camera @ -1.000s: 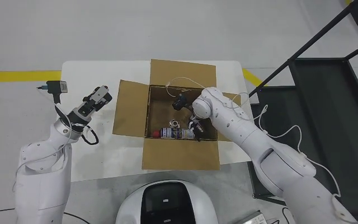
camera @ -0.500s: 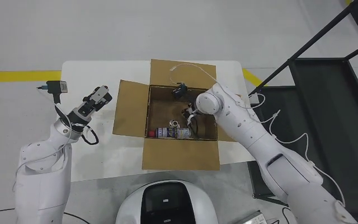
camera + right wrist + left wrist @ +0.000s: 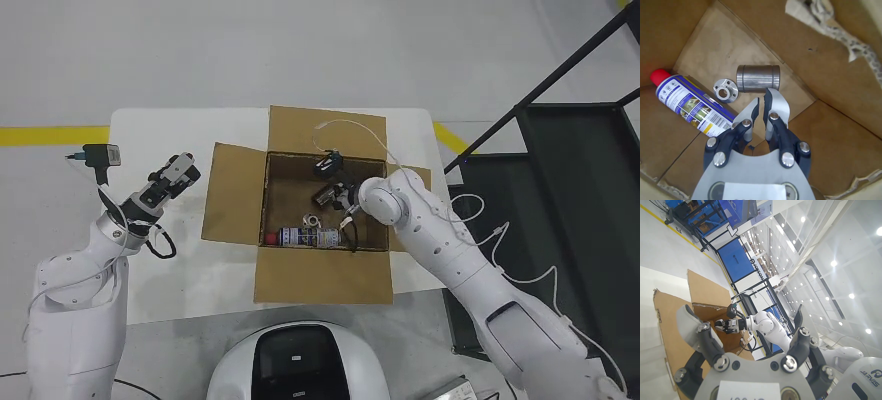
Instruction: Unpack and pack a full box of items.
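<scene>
Just beyond the tips of the right gripper (image 3: 761,98), nearly closed and empty inside the cardboard box (image 3: 829,66), lies a steel sleeve (image 3: 758,78), which likely calls for jaws opened wide before straddling its round sides.

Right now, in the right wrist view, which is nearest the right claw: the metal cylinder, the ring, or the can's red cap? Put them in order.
1. Metal cylinder, just past the right claw tips.
2. Ring, beside the cylinder.
3. Red cap, in the box corner.
</scene>
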Robot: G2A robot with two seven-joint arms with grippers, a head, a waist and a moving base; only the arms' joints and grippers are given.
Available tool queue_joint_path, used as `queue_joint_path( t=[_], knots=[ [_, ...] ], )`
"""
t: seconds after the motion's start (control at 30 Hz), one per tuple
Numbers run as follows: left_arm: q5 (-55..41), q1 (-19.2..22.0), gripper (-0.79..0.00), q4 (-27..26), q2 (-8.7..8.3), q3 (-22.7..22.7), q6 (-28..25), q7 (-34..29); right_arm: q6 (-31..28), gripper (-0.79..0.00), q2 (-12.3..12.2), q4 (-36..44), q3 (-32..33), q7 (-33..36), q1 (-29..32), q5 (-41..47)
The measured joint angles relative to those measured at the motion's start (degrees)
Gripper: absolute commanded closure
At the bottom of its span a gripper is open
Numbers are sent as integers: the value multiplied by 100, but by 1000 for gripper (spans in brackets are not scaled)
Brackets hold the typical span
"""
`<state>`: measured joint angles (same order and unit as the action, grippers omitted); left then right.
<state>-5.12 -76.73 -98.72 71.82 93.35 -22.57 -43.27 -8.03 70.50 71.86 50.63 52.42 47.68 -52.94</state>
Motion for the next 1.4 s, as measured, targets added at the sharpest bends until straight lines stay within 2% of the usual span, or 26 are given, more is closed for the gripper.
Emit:
queue_joint_path(
  t=[0.03, 0.07, 0.1, 0.17, 0.2, 0.23, 0.27, 0.77, 1.2, 1.4],
  knots=[
    [0, 0, -785, 0, 0, 0, 0, 0, -14, 0, 3, 47, 31, -60, 21, 79],
    [0, 0, -785, 0, 0, 0, 0, 0, -49, -62, 2, 93, 63, -91, 41, 151],
    [0, 0, -785, 0, 0, 0, 0, 0, -84, -292, -3, 137, 98, -99, 62, 209],
    [0, 0, -785, 0, 0, 0, 0, 0, -122, -366, -20, 227, 169, -51, 119, 276],
    [0, 0, -785, 0, 0, 0, 0, 0, -128, -603, -27, 261, 199, -20, 147, 324],
    [0, 0, -785, 0, 0, 0, 0, 0, -127, -745, -34, 299, 240, 19, 179, 383],
    [0, 0, -785, 0, 0, 0, 0, 0, -117, -785, -39, 324, 269, 47, 201, 423],
    [0, 0, -785, 0, 0, 0, 0, 0, 498, -785, 58, 6, 280, 171, 204, 949],
    [0, 0, -785, 0, 0, 0, 0, 0, 334, -785, 125, -275, -182, 810, -206, -45],
    [0, 0, -785, 0, 0, 0, 0, 0, 278, -785, 86, 28, -25, 1155, -215, -24]
  ],
)
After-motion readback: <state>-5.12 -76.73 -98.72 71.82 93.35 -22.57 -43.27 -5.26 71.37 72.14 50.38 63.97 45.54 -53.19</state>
